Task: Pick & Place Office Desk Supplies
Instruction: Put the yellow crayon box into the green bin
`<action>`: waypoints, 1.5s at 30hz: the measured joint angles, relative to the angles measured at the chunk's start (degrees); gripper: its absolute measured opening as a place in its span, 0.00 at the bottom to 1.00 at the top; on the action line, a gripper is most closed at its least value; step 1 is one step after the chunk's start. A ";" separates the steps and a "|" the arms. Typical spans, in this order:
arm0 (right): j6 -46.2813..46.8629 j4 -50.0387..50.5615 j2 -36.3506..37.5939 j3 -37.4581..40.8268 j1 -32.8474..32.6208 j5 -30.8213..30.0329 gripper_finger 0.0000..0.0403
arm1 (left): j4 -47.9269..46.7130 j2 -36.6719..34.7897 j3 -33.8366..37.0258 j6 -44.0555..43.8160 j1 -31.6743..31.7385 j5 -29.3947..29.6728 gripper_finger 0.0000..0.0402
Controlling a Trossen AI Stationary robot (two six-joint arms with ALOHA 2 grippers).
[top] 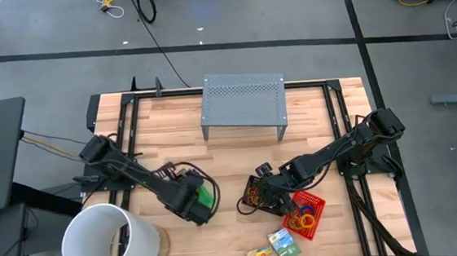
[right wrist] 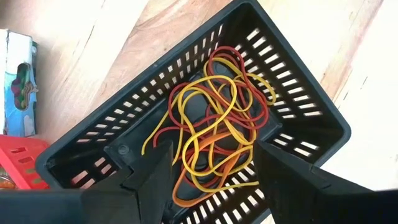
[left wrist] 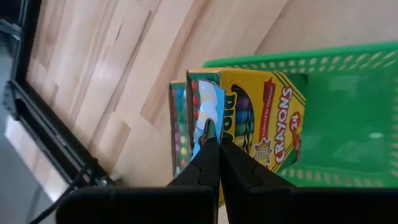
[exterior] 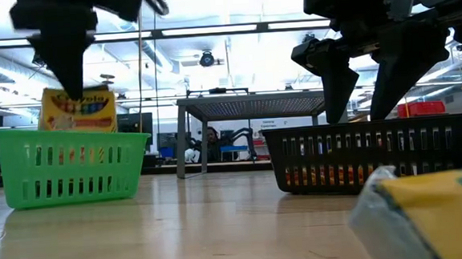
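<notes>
Crayons: we see a crayon box point(left wrist: 261, 118) standing in the green tray point(left wrist: 348, 106) near the bench's front left, our left gripper point(left wrist: 214, 146) pressed together above it. Our right gripper point(right wrist: 211, 168) hangs spread over rubber bands point(right wrist: 211, 118) in the black tray point(right wrist: 298, 106).

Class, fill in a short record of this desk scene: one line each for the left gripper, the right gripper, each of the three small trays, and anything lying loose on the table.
left gripper: shut, above crayon boxes
right gripper: open, over black tray
green tray: holds crayon boxes
black tray: rubber bands inside
red tray: coloured rings inside
loose items: blue-and-green box and yellow packet near table's front edge
</notes>
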State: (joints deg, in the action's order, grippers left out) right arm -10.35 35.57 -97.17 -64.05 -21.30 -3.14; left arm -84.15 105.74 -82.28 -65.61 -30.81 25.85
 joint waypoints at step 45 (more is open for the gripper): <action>0.24 -0.17 0.00 0.00 0.00 -0.02 0.57 | -2.32 4.38 -1.27 -1.46 -2.25 1.98 0.42</action>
State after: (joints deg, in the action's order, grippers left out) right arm -10.11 35.40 -97.17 -64.05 -21.30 -3.16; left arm -86.47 110.13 -83.55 -67.07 -33.06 27.83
